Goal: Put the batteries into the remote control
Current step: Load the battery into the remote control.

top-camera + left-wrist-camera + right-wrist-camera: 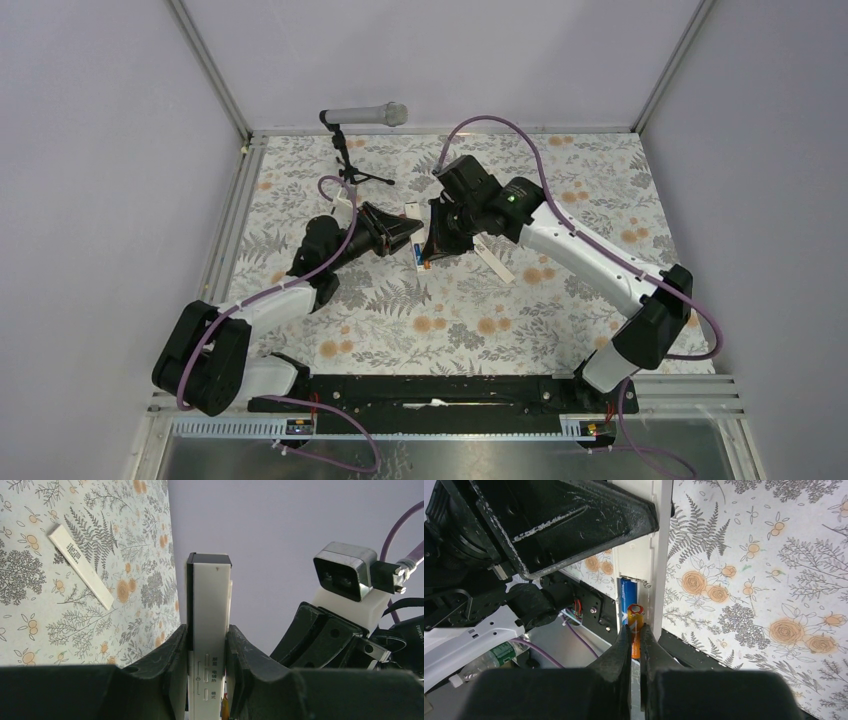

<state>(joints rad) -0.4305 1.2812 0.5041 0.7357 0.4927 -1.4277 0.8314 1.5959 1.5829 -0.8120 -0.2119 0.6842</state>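
Two small batteries, judged light, hard and slippery, are being handled. The orange battery is being pinched by its lower end in the closed right tool. The blue battery is sitting just ahead of the tips, in the open bay. The stiff remote is being clamped across its thickness by the left tool, off the desk. The back cover is lying ahead of that tool, aside. The left tool's fingers are crowding the bay.

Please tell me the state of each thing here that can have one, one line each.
Slim white remote control: clamped in left gripper, battery compartment open.
Flat white back cover: off, lying flat on floral table.
Thin blue battery: seated in the compartment.
Thin orange battery: pinched by right gripper, at the compartment.
Grey microphone: mounted on black tripod.
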